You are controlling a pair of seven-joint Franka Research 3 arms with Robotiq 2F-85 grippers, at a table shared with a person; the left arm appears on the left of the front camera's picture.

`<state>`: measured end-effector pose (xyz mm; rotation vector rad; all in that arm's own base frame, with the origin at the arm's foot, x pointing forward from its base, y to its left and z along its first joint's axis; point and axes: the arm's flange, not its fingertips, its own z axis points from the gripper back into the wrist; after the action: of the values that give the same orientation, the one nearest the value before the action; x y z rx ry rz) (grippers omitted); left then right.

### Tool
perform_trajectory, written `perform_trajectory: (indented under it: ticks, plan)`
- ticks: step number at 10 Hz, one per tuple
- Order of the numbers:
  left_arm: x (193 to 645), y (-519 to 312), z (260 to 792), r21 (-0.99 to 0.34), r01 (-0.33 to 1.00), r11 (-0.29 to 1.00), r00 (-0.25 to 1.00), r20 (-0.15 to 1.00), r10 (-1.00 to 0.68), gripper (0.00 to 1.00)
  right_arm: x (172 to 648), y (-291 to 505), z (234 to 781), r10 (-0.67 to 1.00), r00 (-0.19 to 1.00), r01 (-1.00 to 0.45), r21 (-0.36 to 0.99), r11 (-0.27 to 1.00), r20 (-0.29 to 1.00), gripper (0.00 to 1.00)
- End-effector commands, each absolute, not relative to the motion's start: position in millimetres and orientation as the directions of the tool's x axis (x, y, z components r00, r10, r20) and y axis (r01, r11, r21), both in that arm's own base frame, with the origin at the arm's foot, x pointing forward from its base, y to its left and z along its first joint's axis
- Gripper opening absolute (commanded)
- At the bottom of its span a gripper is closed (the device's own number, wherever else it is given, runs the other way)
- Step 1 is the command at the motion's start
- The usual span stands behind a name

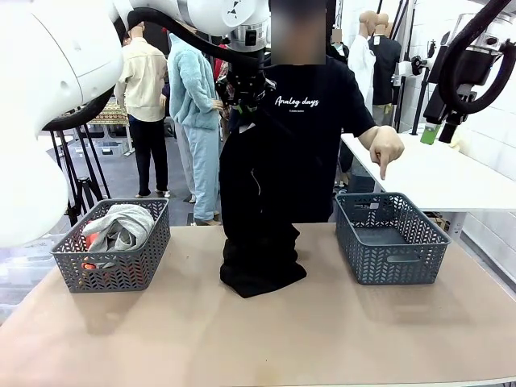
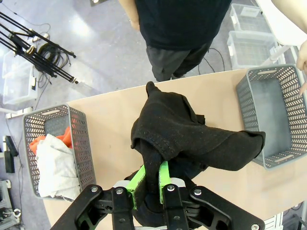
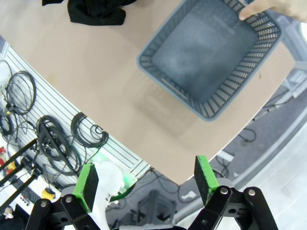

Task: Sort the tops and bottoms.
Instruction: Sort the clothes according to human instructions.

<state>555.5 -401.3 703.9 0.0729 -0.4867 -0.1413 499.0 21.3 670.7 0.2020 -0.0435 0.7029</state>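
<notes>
Black bottoms [image 1: 258,218] dangle mid-frame, pinched shut in the left gripper [image 1: 244,98], hem piled on the table [image 1: 242,339]. Right gripper [image 3: 146,175] sits wide open, holding nothing. I'd worry the dragging hem snags the right-side basket [image 1: 419,246] and shoves it.

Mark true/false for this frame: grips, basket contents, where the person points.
The left gripper is shut on the black garment. True.
The black garment hangs clear of the table. False: its lower end rests bunched on it.
The right basket holds black cloth. False: its floor is bare.
The person's hand points down at the right basket. True.
The right gripper grips the grey top. False: it is open, holding nothing; the grey top lies in the left basket.
</notes>
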Motion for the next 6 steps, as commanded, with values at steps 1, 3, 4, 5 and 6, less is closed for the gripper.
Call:
perform_trajectory:
  ticks: [1,3,4,5,6]
  plan:
    - [555.5,-401.3,703.9,0.103,0.118,0.988,0.874,0.461,-0.153,0.0,496.5,21.1,670.3,0.636,0.765,-0.643,0.171,0.747,0.098,1.0]
    - [573.3,-403.5,763.7,-0.067,0.077,0.995,0.829,0.559,-0.027,0.0,496.5,21.1,670.3,0.636,0.765,-0.643,0.171,0.747,0.098,1.0]
    - [580.8,-408.7,796.6,-0.144,0.1,0.984,0.791,0.612,0.01,0.0,496.5,21.1,670.3,0.636,0.765,-0.643,0.171,0.747,0.098,1.0]
    - [583.7,-418.2,817.1,-0.208,0.137,0.968,0.77,0.637,0.028,0.0,496.5,21.1,670.3,0.636,0.765,-0.643,0.171,0.747,0.098,1.0]
    - [586.0,-432.4,828.8,-0.27,0.173,0.947,0.77,0.637,0.041,0.0,496.5,21.1,670.3,0.636,0.765,-0.643,0.171,0.747,0.098,1.0]
